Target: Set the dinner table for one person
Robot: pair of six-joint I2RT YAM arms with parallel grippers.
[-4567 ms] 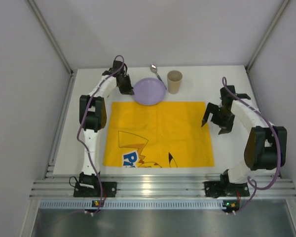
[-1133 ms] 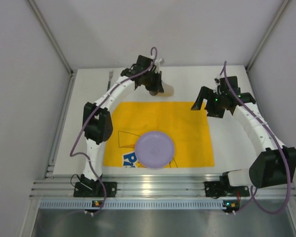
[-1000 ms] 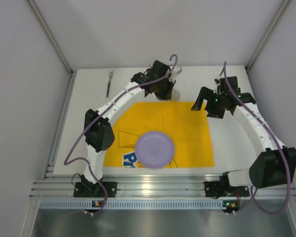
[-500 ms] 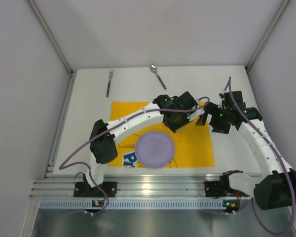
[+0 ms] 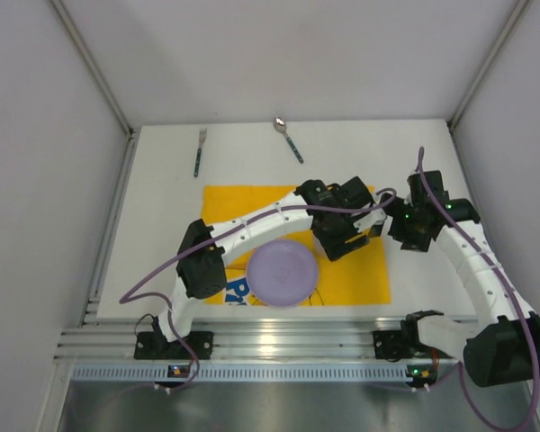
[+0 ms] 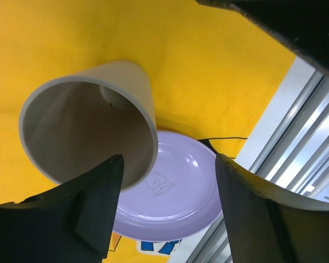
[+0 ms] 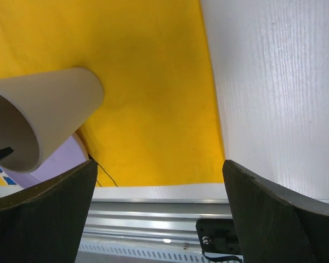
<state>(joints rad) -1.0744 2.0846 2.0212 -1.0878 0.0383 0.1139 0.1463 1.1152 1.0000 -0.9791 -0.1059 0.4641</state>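
Note:
A beige cup (image 6: 88,126) stands on the yellow placemat (image 5: 236,200), just beyond the left finger of my left gripper (image 6: 169,164). That gripper is open, and the purple plate (image 6: 181,186) shows through its gap. In the top view my left gripper (image 5: 342,236) hovers over the placemat's right half and covers the cup. The plate (image 5: 283,272) sits at the placemat's near edge. My right gripper (image 5: 398,229) hangs open and empty at the placemat's right border; its wrist view shows the cup (image 7: 44,115) to its left. The dinner table (image 5: 162,207) is white.
A fork (image 5: 199,151) and a spoon (image 5: 288,138) lie on the white top behind the placemat. A silver rail (image 5: 288,342) runs along the near edge. Pale walls close in on three sides. My two grippers are very close together.
My left arm swung from the back of the table to the placemat's right half, bringing the cup along. Its jaws have since opened. My right gripper rose slightly.

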